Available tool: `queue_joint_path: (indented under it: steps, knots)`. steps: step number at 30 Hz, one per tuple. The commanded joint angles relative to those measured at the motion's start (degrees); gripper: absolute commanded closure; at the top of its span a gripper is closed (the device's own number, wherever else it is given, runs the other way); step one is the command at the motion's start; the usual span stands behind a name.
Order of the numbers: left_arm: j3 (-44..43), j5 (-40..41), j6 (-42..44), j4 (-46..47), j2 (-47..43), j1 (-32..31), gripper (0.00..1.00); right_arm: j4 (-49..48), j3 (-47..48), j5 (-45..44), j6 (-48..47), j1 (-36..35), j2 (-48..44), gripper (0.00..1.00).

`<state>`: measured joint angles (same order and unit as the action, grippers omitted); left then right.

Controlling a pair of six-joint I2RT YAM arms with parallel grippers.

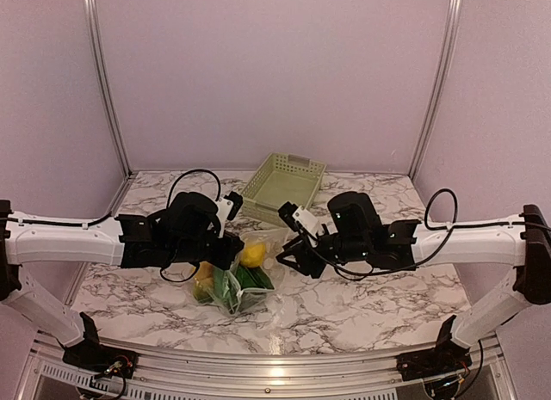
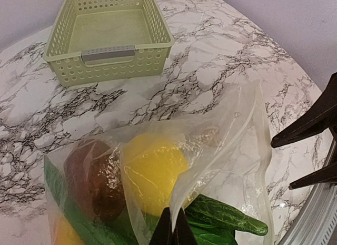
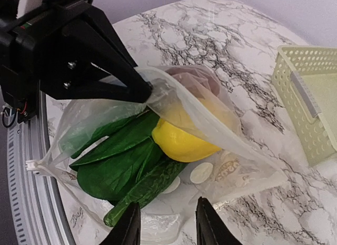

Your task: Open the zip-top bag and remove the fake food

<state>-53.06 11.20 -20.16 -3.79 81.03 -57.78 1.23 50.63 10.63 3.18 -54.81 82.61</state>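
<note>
mango (image 2: 67, 235) cut off by bottom edge in left wrist view, basket (image 3: 303, 126) cropped at right edge in right wrist view

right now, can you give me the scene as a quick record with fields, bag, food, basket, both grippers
bag: clear bag on the marble table, top layer lifted, mouth looks partly open
food: lemon, leafy green, green pod, brown piece, all inside the bag
basket: pale green, empty, apart from the bag
left gripper: shut on the bag's top layer
right gripper: open, low over the bag's edge
</note>
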Motion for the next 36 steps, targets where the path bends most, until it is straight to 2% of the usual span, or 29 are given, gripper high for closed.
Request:
queue_joint_path:
  steps: [1, 6, 9, 17, 22, 31, 36]
  knots:
    - [0.9, -3.2, -0.7, 3.0, 1.6, -0.2, 1.00, -4.9, 1.4, -0.2, -4.7, -2.6, -2.0, 0.65]
    - [0.7, -2.8, -1.0, 3.2, 2.2, -0.2, 1.00, -2.6, 6.3, -4.5, -4.8, -5.0, 5.9, 0.65]
    - [0.9, -2.6, -1.1, 3.3, 2.2, -0.2, 1.00, -4.9, 6.2, -7.1, -3.5, -5.1, 8.5, 0.65]
    - [1.2, -2.1, -1.6, 3.3, 1.2, -0.2, 1.00, -11.2, 7.5, -12.9, 1.7, -5.0, 14.8, 0.34]
    - [1.7, -1.9, -1.6, 3.3, 0.4, -0.2, 1.00, -14.5, 8.5, -17.2, 5.0, -5.0, 18.1, 0.23]
    - [3.0, -1.9, -1.9, 5.0, -0.6, -0.2, 1.00, -19.3, 10.3, -22.1, 9.5, -5.0, 24.1, 0.20]
    - [3.2, -1.0, -1.9, 4.8, -0.9, -0.2, 1.00, -18.1, 11.9, -24.1, 10.7, -5.0, 27.0, 0.27]
